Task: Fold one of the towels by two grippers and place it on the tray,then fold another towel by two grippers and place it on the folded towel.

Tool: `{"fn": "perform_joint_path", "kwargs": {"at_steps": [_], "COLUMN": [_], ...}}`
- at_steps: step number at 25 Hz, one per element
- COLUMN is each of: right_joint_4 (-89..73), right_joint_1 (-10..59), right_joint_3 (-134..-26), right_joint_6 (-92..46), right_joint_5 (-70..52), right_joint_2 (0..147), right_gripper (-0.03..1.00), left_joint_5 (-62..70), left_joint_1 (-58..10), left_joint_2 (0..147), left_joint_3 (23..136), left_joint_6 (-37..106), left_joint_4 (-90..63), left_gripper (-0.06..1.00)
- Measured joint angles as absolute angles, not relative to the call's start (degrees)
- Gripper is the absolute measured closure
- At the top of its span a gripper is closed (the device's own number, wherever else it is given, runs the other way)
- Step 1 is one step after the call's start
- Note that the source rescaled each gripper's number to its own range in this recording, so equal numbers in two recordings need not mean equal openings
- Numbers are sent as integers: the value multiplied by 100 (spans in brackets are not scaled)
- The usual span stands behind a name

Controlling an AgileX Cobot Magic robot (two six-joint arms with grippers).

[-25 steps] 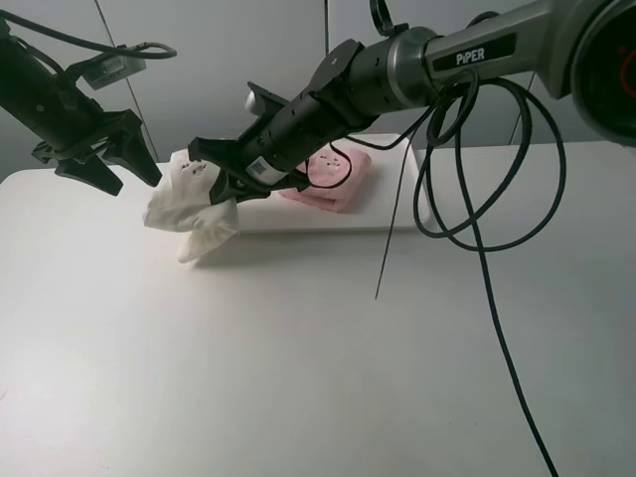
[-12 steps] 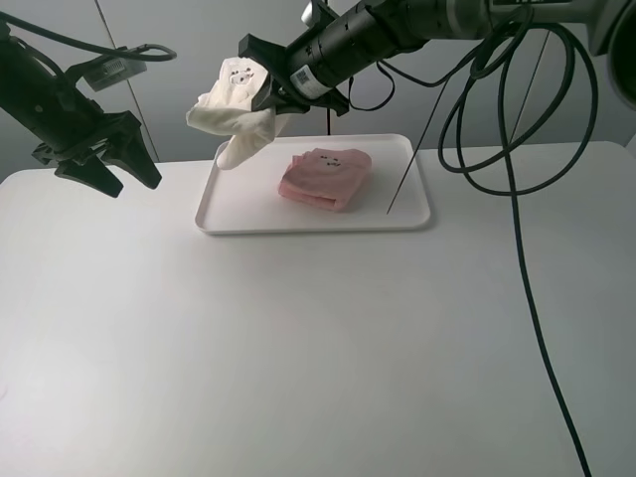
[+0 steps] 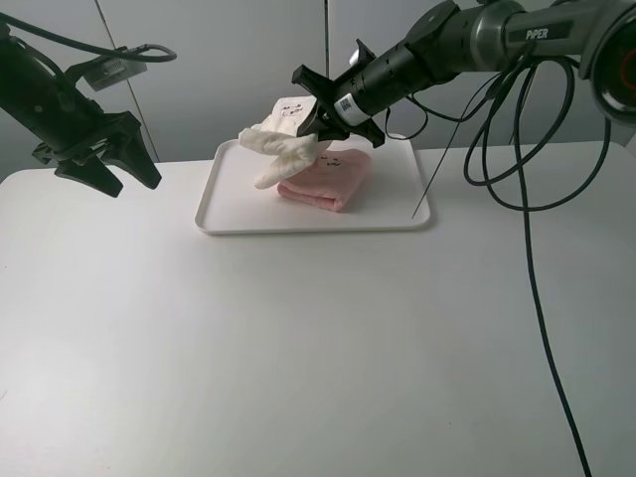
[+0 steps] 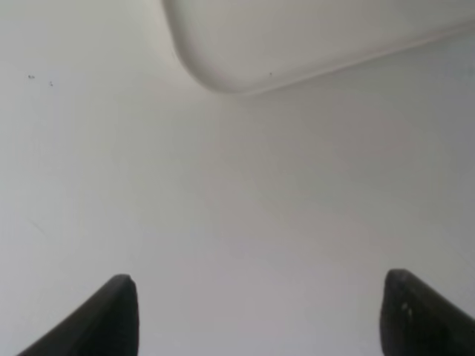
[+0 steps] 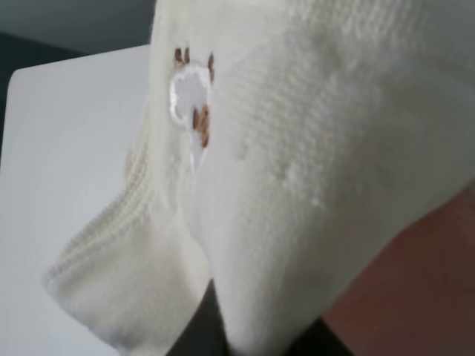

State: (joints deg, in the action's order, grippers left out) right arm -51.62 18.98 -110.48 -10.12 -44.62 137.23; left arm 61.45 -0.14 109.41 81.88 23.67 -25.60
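Observation:
My right gripper [image 3: 316, 121] is shut on a folded white towel [image 3: 281, 142] and holds it in the air above the white tray [image 3: 231, 217], just over the left edge of the folded pink towel [image 3: 328, 177] that lies in the tray. In the right wrist view the white towel [image 5: 297, 178] fills the frame, with pink towel [image 5: 415, 289] behind it. My left gripper [image 3: 127, 159] is open and empty, raised over the table's far left. Its two dark fingertips [image 4: 111, 319] frame bare table, with a tray corner [image 4: 223, 74] beyond.
The white table [image 3: 298, 348] spreads in front of the tray. Black cables [image 3: 517, 199] hang from the right arm down across the table's right side. A grey panelled wall stands behind.
My right gripper has carried the white towel from the table's left of the tray, up high, then down and right over the pink towel. The left gripper has stayed still.

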Motion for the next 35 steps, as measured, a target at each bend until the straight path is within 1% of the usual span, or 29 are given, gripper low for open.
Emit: {"fn": "perform_joint_path", "kwargs": {"at_steps": [10,11,12,13,17,18,19,23,28,31,35], "right_joint_4": [-4530,-4519,-4519,-4519,-4583,-4592,-4592,-4293,-3236,-2342,-649], "right_joint_1": [1850,1850,1850,1850,1850,1850,1850,1772,1713,1713,1713], "right_joint_3": [-11048,-11048,-11048,-11048,-11048,-11048,-11048,-11048,-11048,-11048,-11048], "right_joint_6": [-1012,-1012,-1012,-1012,-1012,-1012,-1012,-1045,-1045,-812,-180], "right_joint_5": [-4199,-4159,-4119,-4075,-4061,-4104,-4151,-4485,-4727,-4845,-5151], "right_joint_2": [14226,14237,14240,14240,14250,14250,14222,13972,13138,12525,11845], "right_gripper": [89,86,80,70,11,3,0,-3,-3,-3,-3], "left_joint_5": [6145,6145,6145,6145,6158,6167,6192,6220,6234,6234,6256], "left_joint_1": [-14,-14,-14,-14,-14,-14,-14,-14,0,0,0], "left_joint_2": [10941,10941,10941,10941,10941,10941,10941,10941,10941,10941,10941], "left_joint_3": [8188,8188,8188,8188,8188,8188,8188,8188,8188,8188,8188], "left_joint_6": [2404,2413,2415,2415,2415,2415,2415,2415,2415,2415,2415], "left_joint_4": [-2560,-2560,-2560,-2560,-2560,-2560,-2560,-2560,-2560,-2547,-2508], "left_gripper": [5,5,5,5,5,5,5,5,5,5,5]}}
